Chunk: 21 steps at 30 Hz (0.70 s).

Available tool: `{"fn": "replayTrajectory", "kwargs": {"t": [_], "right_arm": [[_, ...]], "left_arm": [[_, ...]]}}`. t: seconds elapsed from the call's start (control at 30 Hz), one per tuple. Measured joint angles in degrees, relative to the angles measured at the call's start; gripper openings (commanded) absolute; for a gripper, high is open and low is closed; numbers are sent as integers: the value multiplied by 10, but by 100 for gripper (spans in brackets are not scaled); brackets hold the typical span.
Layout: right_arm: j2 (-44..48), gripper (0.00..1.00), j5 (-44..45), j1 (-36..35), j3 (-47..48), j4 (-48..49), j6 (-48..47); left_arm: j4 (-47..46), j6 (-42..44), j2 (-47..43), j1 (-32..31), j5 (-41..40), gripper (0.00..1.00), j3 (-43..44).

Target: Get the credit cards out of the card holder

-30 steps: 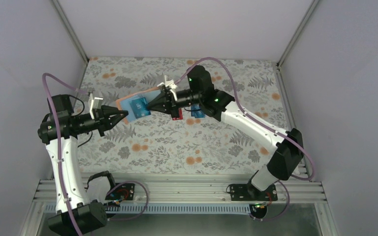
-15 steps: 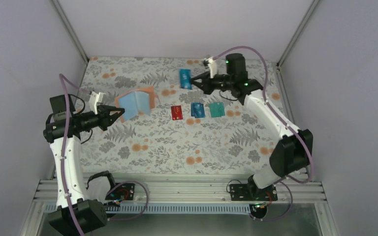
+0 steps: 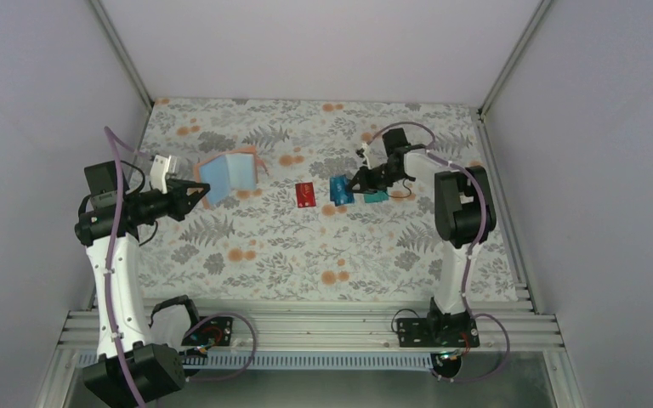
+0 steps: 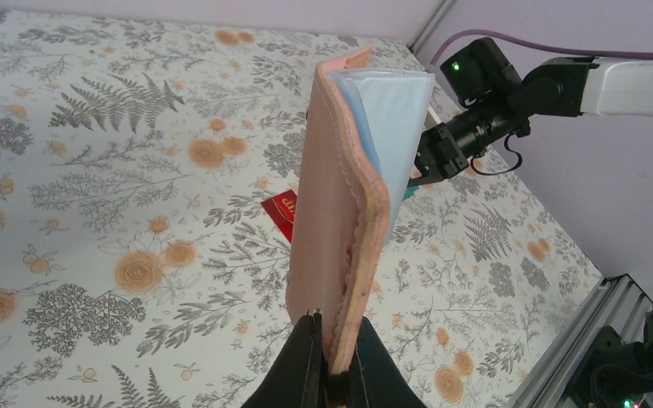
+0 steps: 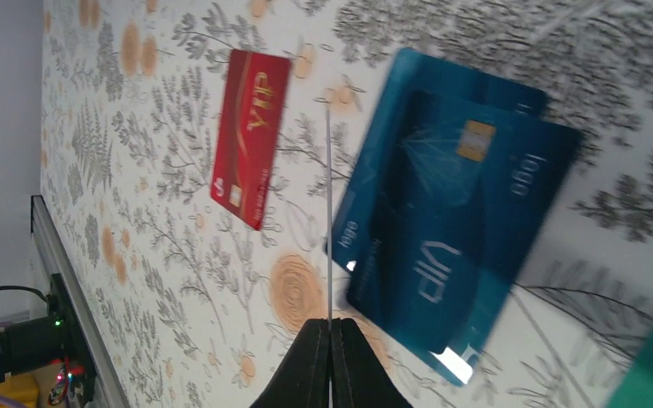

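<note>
Card holder (image 4: 340,212) stands upright above the counter (image 3: 306,255) at left, one edge clamped in the left gripper (image 4: 327,374). Right of it lie a red card (image 3: 306,195), overlapping blue cards (image 5: 459,221) and a teal card (image 3: 378,196), with the closed right gripper (image 3: 353,183) poised just over the blue.

The floral-patterned table (image 3: 247,255) bore a red card (image 3: 306,195), a blue card (image 3: 340,189) and a teal card (image 3: 376,196) (partly hidden) in a row.
</note>
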<state>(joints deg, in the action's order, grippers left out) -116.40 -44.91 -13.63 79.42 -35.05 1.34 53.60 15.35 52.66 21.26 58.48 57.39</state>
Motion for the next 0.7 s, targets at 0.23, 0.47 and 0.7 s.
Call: {"fn": "replayTrajectory", "kwargs": {"t": [0.23,0.47,0.7], "right_arm": [[-38,4,-5,28,12,-9,-9],[-50,25,0,33,16,-5,0],[-44,43,33,35,16,2,20]], "left_arm": [[0,-2,1,0,0,3,0],[0,-6,1,2,0,2,0],[-10,-13,1,3,0,2,-8]]}}
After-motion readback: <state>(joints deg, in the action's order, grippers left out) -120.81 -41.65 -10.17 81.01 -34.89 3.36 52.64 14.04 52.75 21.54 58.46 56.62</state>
